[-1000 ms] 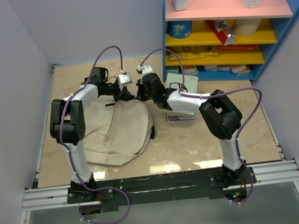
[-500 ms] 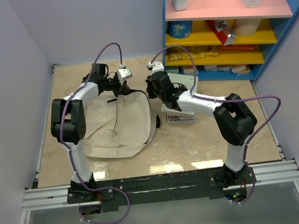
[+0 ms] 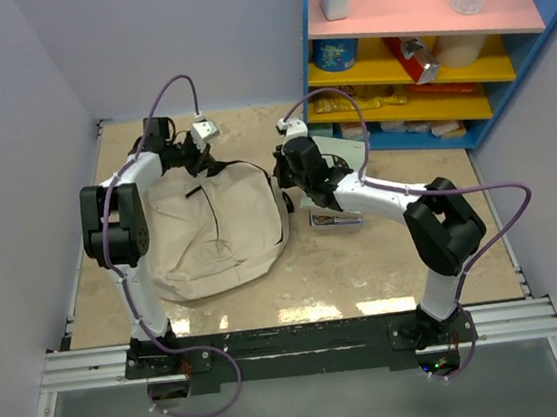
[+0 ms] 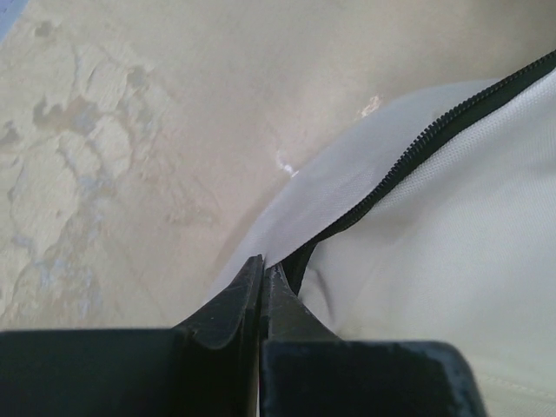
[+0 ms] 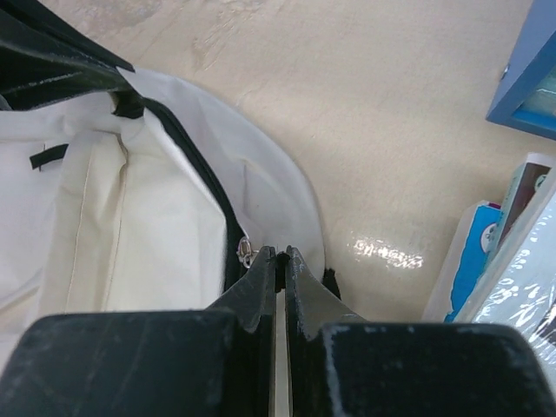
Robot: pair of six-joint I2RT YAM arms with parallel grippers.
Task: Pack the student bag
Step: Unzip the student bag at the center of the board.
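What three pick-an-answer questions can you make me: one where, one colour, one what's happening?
1. Where is the student bag? A on the table; B on a chair; C in the air.
2. What colour is its zipper? A red; B black; C green.
3. What is the left gripper doing? A gaping open; B holding a spoon; C pinching the bag's edge.
Answers: 1 A, it lies flat there. 2 B, black teeth show. 3 C, its fingers are shut on fabric.
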